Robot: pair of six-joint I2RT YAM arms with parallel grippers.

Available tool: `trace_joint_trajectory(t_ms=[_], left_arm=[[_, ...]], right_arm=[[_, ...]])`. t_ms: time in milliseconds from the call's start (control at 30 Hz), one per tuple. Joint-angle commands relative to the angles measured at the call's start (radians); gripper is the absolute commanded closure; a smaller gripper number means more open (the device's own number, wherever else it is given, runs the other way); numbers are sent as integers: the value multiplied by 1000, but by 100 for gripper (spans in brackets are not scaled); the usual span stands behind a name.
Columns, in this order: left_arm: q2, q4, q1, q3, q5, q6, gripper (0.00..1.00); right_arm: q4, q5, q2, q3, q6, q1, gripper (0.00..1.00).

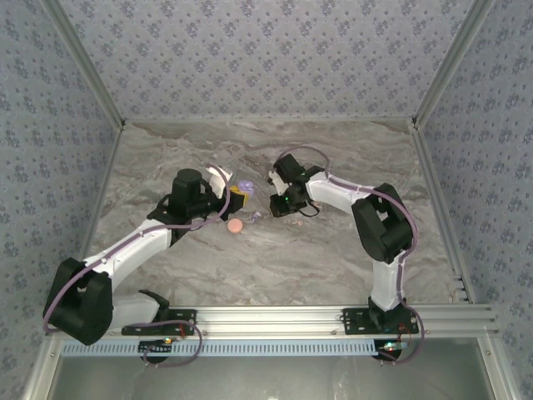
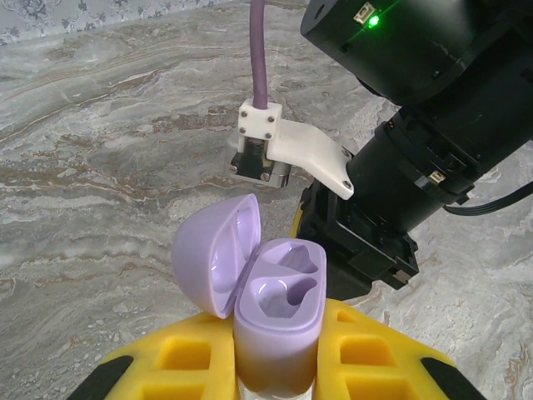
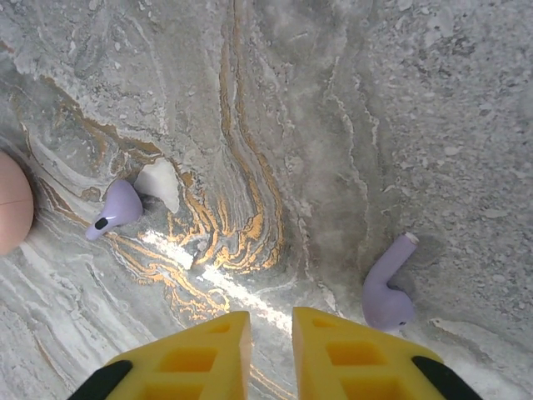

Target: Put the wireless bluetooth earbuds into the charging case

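Observation:
My left gripper is shut on the lilac charging case and holds it upright. Its lid is swung open to the left, and both sockets are empty. From above, the case hangs just left of my right gripper. Two lilac earbuds lie on the marble below the right gripper. One earbud is far left, next to a white tip. The other earbud lies just beyond the right finger. The right jaws stand slightly open with nothing between them.
A round pink case lies on the table near the left gripper, and its edge shows at the left of the right wrist view. The right arm's wrist hangs close behind the held case. Patterned walls enclose the table.

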Motion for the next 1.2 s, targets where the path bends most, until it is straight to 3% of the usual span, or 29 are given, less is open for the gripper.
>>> trace_joint_trajectory(t_ms=[0, 1167], left_arm=[[-9, 12, -5, 9, 8, -1, 82], [-6, 3, -4, 15, 5, 4, 82]], right_arm=[[-46, 11, 42, 35, 1, -1, 85], [-213, 327, 103, 124, 18, -49, 87]])
